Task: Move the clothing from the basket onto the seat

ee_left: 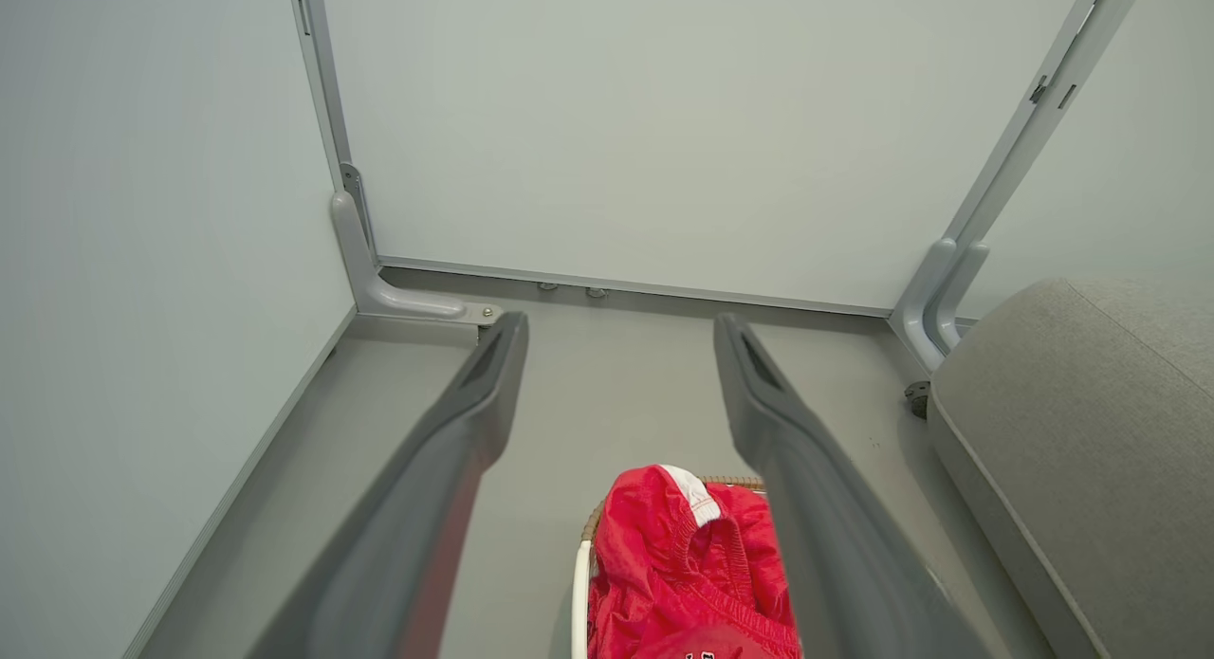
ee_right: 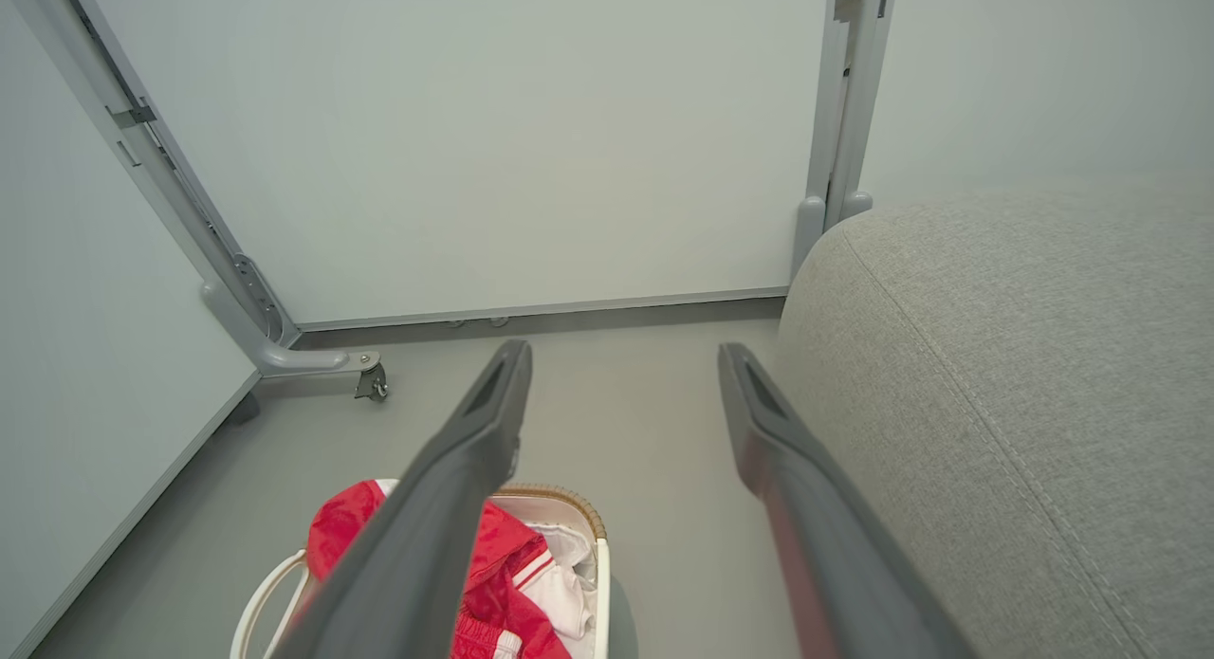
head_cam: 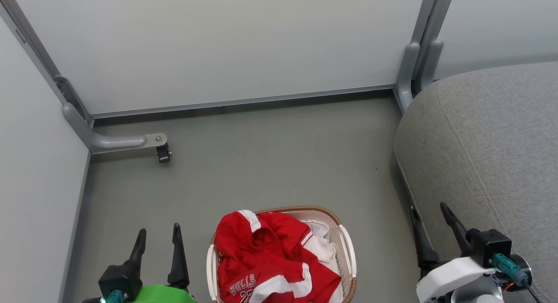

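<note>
Grey floor (head_cam: 261, 163) bears an oval white slotted basket (head_cam: 347, 246) of red-and-white clothing (head_cam: 261, 257) at six o'clock; left gripper (head_cam: 159, 229) and right gripper (head_cam: 428, 208) gape empty.

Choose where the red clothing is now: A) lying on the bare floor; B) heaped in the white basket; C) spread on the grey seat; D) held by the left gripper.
B: the red clothing fills the basket, which stands on the floor beside the seat.

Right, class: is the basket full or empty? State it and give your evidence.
Full: the basket holds a heap of red clothing and a white garment, rising past its rim.
</note>
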Tool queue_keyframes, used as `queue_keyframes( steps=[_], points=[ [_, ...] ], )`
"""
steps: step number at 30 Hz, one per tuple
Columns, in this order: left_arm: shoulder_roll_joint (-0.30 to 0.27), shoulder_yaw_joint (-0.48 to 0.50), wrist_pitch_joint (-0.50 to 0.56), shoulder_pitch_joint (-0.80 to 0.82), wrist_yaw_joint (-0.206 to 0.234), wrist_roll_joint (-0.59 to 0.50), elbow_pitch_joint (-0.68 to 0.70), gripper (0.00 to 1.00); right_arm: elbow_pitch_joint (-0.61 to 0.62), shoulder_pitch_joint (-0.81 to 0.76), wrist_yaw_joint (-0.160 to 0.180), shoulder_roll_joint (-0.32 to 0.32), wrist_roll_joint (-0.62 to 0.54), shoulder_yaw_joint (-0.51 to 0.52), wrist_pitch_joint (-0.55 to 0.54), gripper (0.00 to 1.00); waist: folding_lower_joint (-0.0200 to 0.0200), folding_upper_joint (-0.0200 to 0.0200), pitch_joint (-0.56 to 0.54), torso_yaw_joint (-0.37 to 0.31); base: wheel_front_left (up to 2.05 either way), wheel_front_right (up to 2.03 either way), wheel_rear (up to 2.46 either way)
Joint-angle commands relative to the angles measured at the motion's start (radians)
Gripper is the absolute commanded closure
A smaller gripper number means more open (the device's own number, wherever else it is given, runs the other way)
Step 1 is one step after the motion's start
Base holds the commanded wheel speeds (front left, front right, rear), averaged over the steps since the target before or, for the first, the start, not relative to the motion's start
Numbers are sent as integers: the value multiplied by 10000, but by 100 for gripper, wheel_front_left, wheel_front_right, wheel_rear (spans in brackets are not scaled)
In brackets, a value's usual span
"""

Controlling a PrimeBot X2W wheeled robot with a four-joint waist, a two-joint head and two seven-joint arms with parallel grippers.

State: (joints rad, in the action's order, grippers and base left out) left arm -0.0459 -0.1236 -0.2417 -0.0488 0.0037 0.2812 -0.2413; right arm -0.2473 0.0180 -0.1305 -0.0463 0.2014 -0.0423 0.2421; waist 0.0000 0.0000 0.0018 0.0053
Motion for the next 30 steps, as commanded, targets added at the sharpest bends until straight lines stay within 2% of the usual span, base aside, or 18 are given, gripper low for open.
queue_keyframes(
  steps=[1,11,30],
  points=[
    [-70,0,-80,-108,57,-257,-22,0,-9,-67,-4,-59,-204,-12,79,0,0,0,-1,-1,0,0,0],
    [-75,-151,-272,-161,143,-800,-135,0,-48,-93,-2,-69,-860,-68,252,0,0,0,5,14,0,0,0],
    [-73,-138,-231,-132,89,-695,-201,0,-41,-55,-2,-68,-791,-49,241,0,0,0,63,2,0,0,0]
  ],
)
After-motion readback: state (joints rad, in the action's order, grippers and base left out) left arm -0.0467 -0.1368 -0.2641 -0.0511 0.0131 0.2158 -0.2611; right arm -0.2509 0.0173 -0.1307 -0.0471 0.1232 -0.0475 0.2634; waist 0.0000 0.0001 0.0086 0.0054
